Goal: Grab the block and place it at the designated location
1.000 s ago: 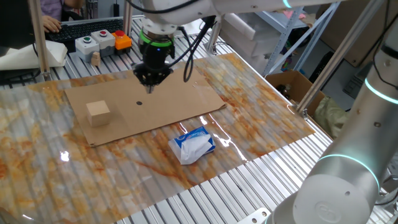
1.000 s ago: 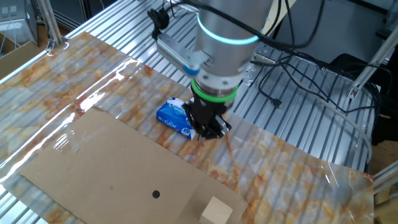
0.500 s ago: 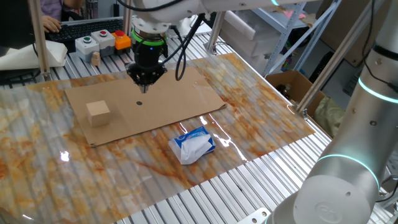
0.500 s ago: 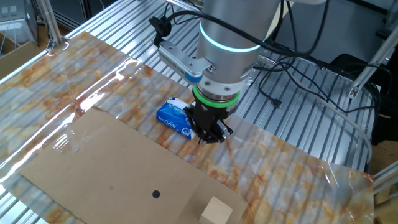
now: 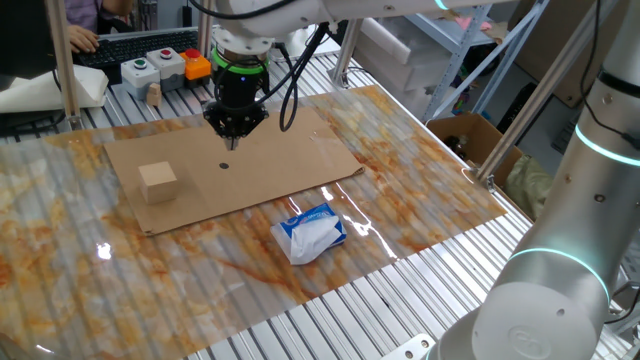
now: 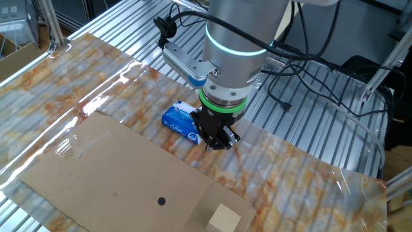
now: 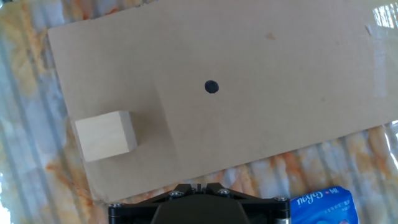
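Scanning left to right in one fixed view: small light-tan wooden cube, the block [image 5: 158, 181], sits near the left end of the flat brown cardboard sheet [image 5: 290, 165], resting flat on it, nothing touching it. Right of it, the tiny round black dot [image 5: 224, 167] that marks the designated location, well apart from the block. My black two-finger gripper [image 5: 236, 125] hangs above the sheet's near edge, in front of the dot, not touching anything. Jaws look drawn close together with nothing between them, but I can't tell for sure; the hand view only shows the gripper body's black underside, no fingertips. Further right, off the sheet toward the near side, the blue-and-white soft packet [image 5: 311, 232] lies on the marbled orange-and-white table cover [image 5: 420, 200]. Behind the sheet at the far left: a small upright wooden peg [image 5: 153, 94] beside a grey button box [image 5: 155, 68]. Hand view, same order: block [image 7: 106, 135] at lower left of the sheet [image 7: 280, 74], dot [image 7: 212, 87] up and right of it, packet corner [image 7: 320, 207] at bottom right. In the other fixed view the gripper [image 6: 216, 139] hangs next to the packet [image 6: 181, 120], with the dot [image 6: 161, 201] and block [image 6: 224, 218] nearer the camera.
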{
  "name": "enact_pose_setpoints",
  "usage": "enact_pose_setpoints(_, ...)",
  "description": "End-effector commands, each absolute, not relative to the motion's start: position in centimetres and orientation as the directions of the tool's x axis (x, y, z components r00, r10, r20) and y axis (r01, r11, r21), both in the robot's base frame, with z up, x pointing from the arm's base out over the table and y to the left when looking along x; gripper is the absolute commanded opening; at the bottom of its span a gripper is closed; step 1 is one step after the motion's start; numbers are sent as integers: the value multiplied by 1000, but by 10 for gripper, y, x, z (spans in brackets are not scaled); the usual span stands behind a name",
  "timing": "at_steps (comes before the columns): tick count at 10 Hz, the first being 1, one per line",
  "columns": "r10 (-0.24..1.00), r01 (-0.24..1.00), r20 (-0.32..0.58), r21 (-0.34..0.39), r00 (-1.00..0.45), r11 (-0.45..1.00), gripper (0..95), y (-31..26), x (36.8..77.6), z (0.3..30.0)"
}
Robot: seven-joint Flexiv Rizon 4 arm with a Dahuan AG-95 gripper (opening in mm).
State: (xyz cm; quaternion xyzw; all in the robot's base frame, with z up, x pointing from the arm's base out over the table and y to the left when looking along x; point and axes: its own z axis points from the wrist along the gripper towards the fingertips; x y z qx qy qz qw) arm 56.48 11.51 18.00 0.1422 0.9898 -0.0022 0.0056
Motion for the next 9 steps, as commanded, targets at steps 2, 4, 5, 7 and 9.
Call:
enact_pose_setpoints(2, 287, 287, -14, -2, -958, 958, 0, 115, 564, 180)
enact_pose_setpoints(4, 289, 289, -14, 1, -957, 957, 0, 115, 564, 180)
enact_pose_setpoints(5, 305, 305, -17, 0, -952, 952, 0, 115, 564, 180)
enact_pose_setpoints(7, 302, 302, -15, 2, -953, 953, 0, 115, 564, 180)
enact_pose_setpoints(9, 303, 303, -16, 2, -953, 953, 0, 115, 564, 180)
